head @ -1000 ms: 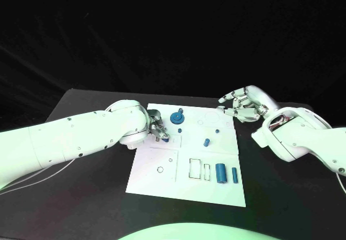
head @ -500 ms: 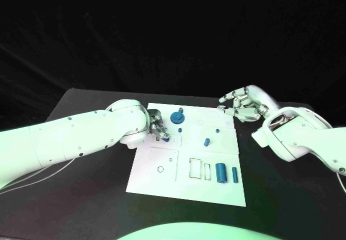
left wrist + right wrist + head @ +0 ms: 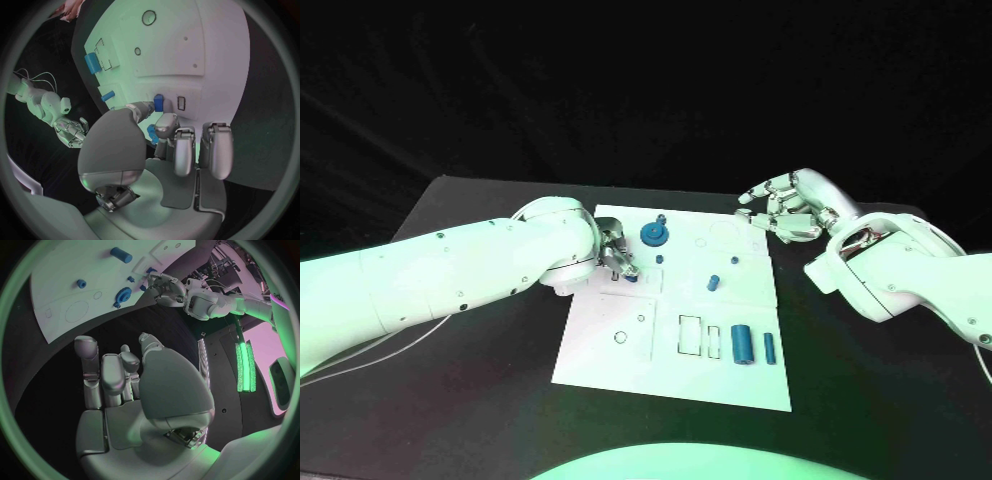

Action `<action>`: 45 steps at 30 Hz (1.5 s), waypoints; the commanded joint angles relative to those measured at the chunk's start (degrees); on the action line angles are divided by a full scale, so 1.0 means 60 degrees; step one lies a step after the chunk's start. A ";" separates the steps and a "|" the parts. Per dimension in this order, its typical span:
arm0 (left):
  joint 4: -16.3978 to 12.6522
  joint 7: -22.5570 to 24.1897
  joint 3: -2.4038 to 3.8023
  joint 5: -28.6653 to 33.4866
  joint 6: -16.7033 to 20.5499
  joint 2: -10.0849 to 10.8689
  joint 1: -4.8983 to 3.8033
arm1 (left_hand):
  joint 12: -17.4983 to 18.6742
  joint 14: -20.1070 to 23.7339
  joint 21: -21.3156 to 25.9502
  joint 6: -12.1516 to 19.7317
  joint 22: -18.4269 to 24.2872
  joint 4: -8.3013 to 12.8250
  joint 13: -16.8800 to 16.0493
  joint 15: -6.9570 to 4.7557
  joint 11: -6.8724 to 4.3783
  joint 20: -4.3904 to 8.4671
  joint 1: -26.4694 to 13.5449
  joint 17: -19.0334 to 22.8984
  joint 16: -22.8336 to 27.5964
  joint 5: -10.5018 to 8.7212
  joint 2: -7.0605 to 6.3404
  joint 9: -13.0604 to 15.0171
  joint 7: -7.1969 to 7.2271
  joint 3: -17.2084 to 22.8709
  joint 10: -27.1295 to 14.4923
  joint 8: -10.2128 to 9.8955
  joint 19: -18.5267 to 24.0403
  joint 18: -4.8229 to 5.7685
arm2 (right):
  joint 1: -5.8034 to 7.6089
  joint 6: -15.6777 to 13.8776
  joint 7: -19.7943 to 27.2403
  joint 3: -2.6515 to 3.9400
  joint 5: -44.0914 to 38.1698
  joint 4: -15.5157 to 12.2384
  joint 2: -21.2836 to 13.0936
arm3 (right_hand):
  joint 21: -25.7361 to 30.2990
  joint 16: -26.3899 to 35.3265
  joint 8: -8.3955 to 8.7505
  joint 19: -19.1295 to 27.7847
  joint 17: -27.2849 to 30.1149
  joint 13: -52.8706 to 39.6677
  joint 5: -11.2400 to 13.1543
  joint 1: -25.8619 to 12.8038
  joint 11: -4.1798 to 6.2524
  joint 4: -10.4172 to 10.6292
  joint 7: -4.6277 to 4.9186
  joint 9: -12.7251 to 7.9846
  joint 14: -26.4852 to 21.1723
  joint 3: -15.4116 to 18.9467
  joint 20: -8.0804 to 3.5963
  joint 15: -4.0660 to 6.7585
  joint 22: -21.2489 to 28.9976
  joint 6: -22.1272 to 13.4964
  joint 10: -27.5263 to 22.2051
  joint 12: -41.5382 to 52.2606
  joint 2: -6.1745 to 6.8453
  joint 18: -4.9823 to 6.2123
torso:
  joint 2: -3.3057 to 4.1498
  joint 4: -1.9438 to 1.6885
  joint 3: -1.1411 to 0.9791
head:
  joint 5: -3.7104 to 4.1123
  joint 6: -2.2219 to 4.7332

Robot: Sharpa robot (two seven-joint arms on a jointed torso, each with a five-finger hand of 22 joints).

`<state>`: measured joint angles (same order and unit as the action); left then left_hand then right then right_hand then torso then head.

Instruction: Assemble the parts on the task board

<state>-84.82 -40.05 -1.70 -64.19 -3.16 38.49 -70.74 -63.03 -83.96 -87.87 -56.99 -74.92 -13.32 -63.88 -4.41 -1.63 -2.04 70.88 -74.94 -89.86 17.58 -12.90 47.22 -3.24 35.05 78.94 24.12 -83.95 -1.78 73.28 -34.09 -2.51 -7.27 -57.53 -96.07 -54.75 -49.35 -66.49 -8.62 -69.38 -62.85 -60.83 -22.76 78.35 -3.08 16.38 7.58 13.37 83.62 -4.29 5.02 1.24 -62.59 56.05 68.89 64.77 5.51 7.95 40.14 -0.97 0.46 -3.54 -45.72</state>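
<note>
The white task board [image 3: 610, 350] lies mid-table. My left hand [image 3: 619, 259] is low over the board's left side, thumb and a finger pinching a small blue part [image 3: 633, 279], seen close in the left wrist view [image 3: 157, 103] beside a small rectangular slot [image 3: 181, 103]. My right hand [image 3: 785, 214] hovers off the board's far right corner with its fingers curled in and nothing in them. A round blue gear-like part [image 3: 653, 236] stands near the far edge. Two blue cylinders [image 3: 743, 345] lie at the near right.
A short blue piece [image 3: 714, 283] and a small peg [image 3: 658, 261] sit mid-board. Empty rectangular slots [image 3: 689, 337] and a ring outline [image 3: 620, 339] mark the near half. The right wrist view shows the board [image 3: 69, 270], the gear [image 3: 125, 293] and my left hand [image 3: 164, 287].
</note>
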 commanded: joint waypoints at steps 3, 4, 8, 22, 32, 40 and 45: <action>-0.0002 -0.0194 -0.0009 0.0068 -0.0331 -0.0050 0.0019 | -0.0064 -0.1007 -0.0035 -0.0104 -0.1847 0.1222 -0.0038 -0.0089 -0.0061 0.0067 -0.0144 -0.2510 -0.0024 -0.0044 0.0003 0.0506 0.0200 0.1119 0.0032 0.0054 -0.0553 0.0137 | -0.0007 -0.0066 0.0108 0.0004 0.0107 -0.0023 -0.0007 | 0.0051 0.0028 -0.0042 -0.0010 0.0010 0.0017 0.0025 -0.0098 0.0009 0.0045 0.0036 0.0000 -0.0015 -0.0016 0.0026 -0.0018 0.0015 0.0037 -0.0090 -0.0062 0.0021 0.0060 | 0.0002 0.0000 0.0006 | -0.0007 -0.0007; 0.0004 -0.0195 -0.0009 0.0071 -0.0328 -0.0056 0.0019 | -0.0065 -0.1007 -0.0037 -0.0104 -0.1852 0.1208 -0.0036 -0.0094 -0.0066 0.0068 -0.0165 -0.2510 -0.0024 -0.0048 0.0006 0.0517 0.0207 0.1100 0.0033 0.0059 -0.0556 0.0138 | -0.0007 -0.0067 0.0110 0.0004 0.0116 -0.0022 -0.0008 | 0.0052 0.0033 -0.0043 -0.0013 0.0013 0.0017 0.0037 -0.0105 0.0009 0.0044 0.0036 0.0000 -0.0015 -0.0014 0.0026 -0.0018 0.0014 0.0035 -0.0089 -0.0061 0.0019 0.0060 | 0.0002 0.0000 0.0007 | -0.0006 -0.0007; 0.0031 -0.0215 -0.0009 0.0082 -0.0300 -0.0079 0.0019 | -0.0088 -0.1007 -0.0037 -0.0114 -0.1855 0.1112 -0.0044 -0.0119 -0.0092 0.0077 -0.0284 -0.2510 -0.0024 -0.0075 0.0044 0.0570 0.0242 0.0979 0.0042 0.0075 -0.0558 0.0138 | -0.0007 -0.0070 0.0116 0.0004 0.0138 -0.0023 -0.0009 | 0.0068 0.0034 -0.0045 -0.0014 0.0008 0.0024 0.0065 -0.0124 0.0009 0.0042 0.0036 0.0000 -0.0011 -0.0010 0.0026 -0.0019 0.0022 0.0033 -0.0091 -0.0062 0.0016 0.0061 | -0.0001 0.0000 0.0007 | -0.0003 0.0001; 0.0137 -0.0329 -0.0009 0.0100 -0.0346 -0.0158 0.0019 | -0.0242 -0.1007 -0.0024 -0.0348 -0.1857 0.0161 -0.0124 -0.0180 -0.0132 0.0118 -0.1023 -0.2510 -0.0024 -0.0256 0.0297 0.0691 0.0319 -0.1218 0.0004 0.0026 -0.0556 0.0138 | -0.0007 -0.0044 0.0125 0.0004 0.0152 -0.0001 -0.0010 | 0.0079 0.0038 -0.0046 -0.0013 0.0009 0.0026 0.0081 -0.0135 0.0009 0.0042 0.0036 0.0000 -0.0011 -0.0008 0.0026 -0.0019 0.0027 0.0032 -0.0092 -0.0062 0.0014 0.0062 | -0.0001 -0.0002 0.0002 | 0.0015 0.0001; 0.0192 -0.0354 -0.0009 0.0102 -0.0376 -0.0189 0.0020 | -0.0329 -0.1007 -0.0023 -0.0431 -0.1868 -0.0104 -0.0182 -0.0173 -0.0145 0.0126 -0.0883 -0.2510 -0.0024 -0.0243 0.0500 0.0686 0.0320 -0.2132 0.0009 -0.0061 -0.0563 0.0139 | -0.0008 -0.0034 0.0150 0.0004 0.0154 0.0029 0.0008 | 0.0106 0.0061 -0.0048 -0.0009 0.0027 0.0039 0.0100 -0.0135 0.0011 0.0030 0.0033 0.0000 -0.0013 -0.0011 0.0025 -0.0018 0.0042 0.0029 -0.0100 -0.0069 0.0011 0.0066 | 0.0003 0.0005 0.0003 | 0.0012 -0.0005; 0.0236 -0.0361 -0.0008 0.0102 -0.0352 -0.0182 0.0020 | -0.0345 -0.1007 -0.0024 -0.0456 -0.1875 -0.0240 -0.0189 -0.0172 -0.0143 0.0128 -0.0861 -0.2510 -0.0024 -0.0238 0.0571 0.0686 0.0318 -0.2448 0.0009 -0.0091 -0.0568 0.0141 | -0.0009 -0.0035 0.0144 0.0004 0.0155 0.0031 0.0006 | 0.0123 0.0067 -0.0049 -0.0004 0.0033 0.0037 0.0105 -0.0135 0.0012 0.0029 0.0033 -0.0001 -0.0014 -0.0011 0.0025 -0.0018 0.0052 0.0028 -0.0097 -0.0065 0.0010 0.0069 | -0.0002 -0.0001 0.0007 | 0.0015 -0.0003; 0.0258 -0.0362 -0.0007 0.0102 -0.0333 -0.0146 0.0020 | -0.0347 -0.1007 -0.0022 -0.0461 -0.1872 -0.0270 -0.0189 -0.0172 -0.0144 0.0128 -0.0852 -0.2510 -0.0024 -0.0236 0.0592 0.0686 0.0320 -0.2509 0.0008 -0.0097 -0.0565 0.0140 | -0.0010 -0.0037 0.0143 0.0004 0.0156 0.0036 0.0004 | 0.0138 0.0077 -0.0049 -0.0002 0.0039 0.0046 0.0114 -0.0153 0.0009 0.0034 0.0035 -0.0001 -0.0015 -0.0006 0.0025 -0.0018 0.0060 0.0025 -0.0103 -0.0071 0.0009 0.0070 | 0.0003 0.0006 0.0010 | -0.0001 0.0004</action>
<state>-83.25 -40.15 -1.75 -64.01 -4.46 37.64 -70.65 -64.80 -83.98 -87.87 -59.47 -74.91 -15.01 -64.98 -5.23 -2.44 -1.63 65.73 -74.91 -89.86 16.11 -9.79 51.27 -1.20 20.20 79.09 23.84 -83.95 -1.79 73.27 -34.31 -2.19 -7.26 -56.40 -95.85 -54.75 -48.81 -66.26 -8.62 -69.38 -62.66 -60.59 -22.27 78.11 -2.98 16.38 7.69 13.37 83.62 -4.29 5.02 1.24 -62.33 56.16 68.79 64.55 5.74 7.95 40.13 -0.97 0.50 -3.47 -45.73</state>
